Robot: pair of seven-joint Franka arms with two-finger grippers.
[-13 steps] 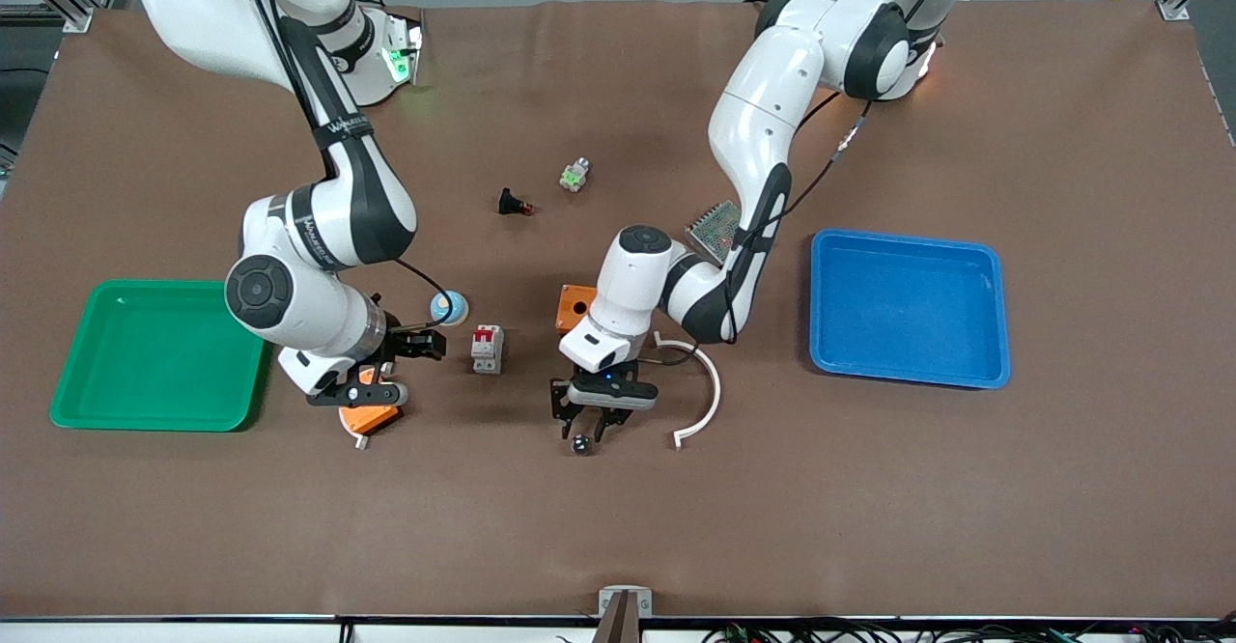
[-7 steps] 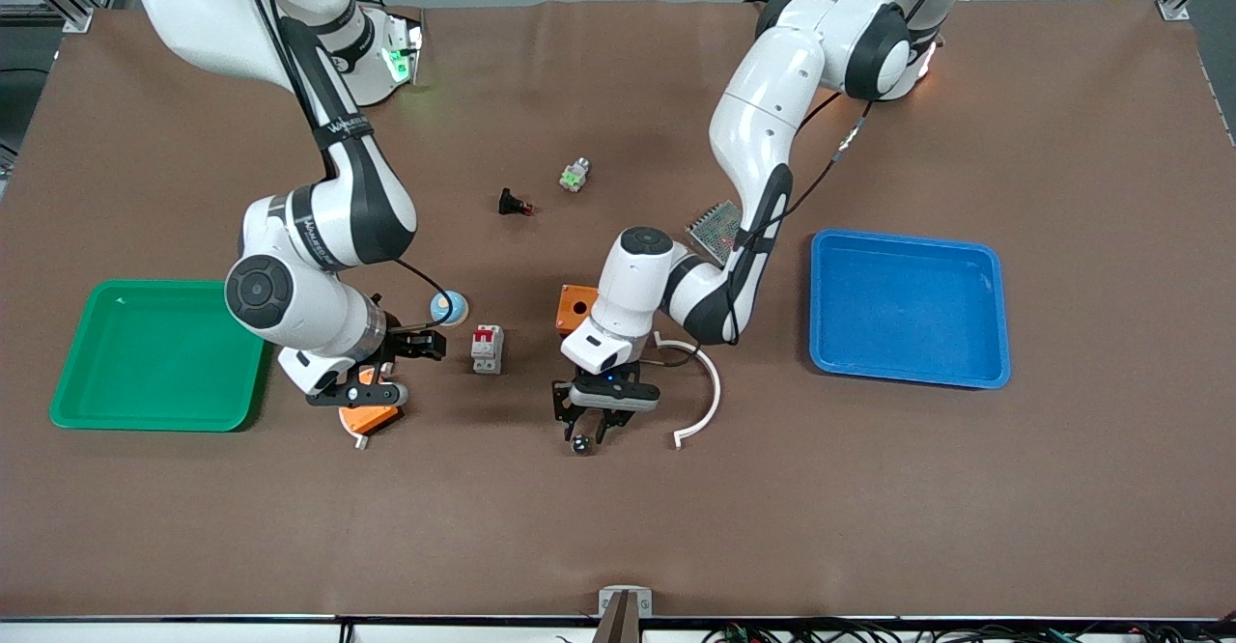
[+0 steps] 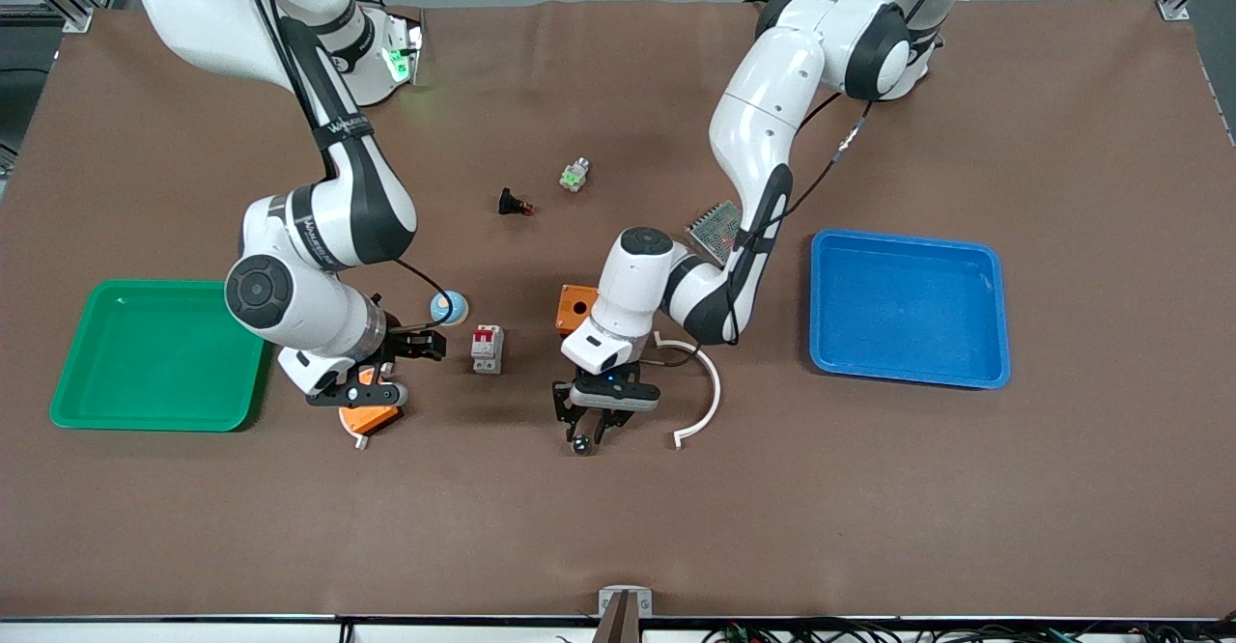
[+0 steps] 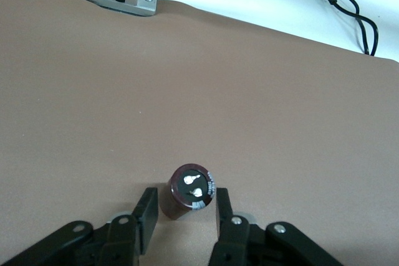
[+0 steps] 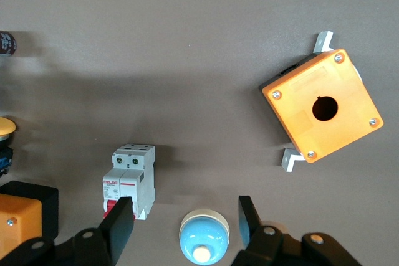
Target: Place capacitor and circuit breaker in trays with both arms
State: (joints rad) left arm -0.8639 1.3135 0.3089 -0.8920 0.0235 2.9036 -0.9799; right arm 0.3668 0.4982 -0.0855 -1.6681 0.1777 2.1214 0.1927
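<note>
The capacitor (image 3: 580, 443), a tiny black cylinder with a silvery top, stands on the brown table near the front middle. My left gripper (image 3: 582, 429) is low over it, open, with a finger on each side. In the left wrist view the capacitor (image 4: 190, 191) sits between the fingers (image 4: 146, 219) of my left gripper (image 4: 185, 211), with a gap on one side. The white circuit breaker (image 3: 487, 348) with red levers lies beside my right gripper (image 3: 430, 344). My right gripper (image 5: 184, 216) is open and empty. The circuit breaker (image 5: 129, 182) lies by one of its fingers.
A blue dome button (image 3: 449, 308) lies by the right gripper. An orange box (image 3: 576, 307) and a white curved strip (image 3: 710, 397) flank the left wrist. An orange part (image 3: 372, 418) lies under the right wrist. A green tray (image 3: 154, 353) and a blue tray (image 3: 908, 305) sit at the table's ends.
</note>
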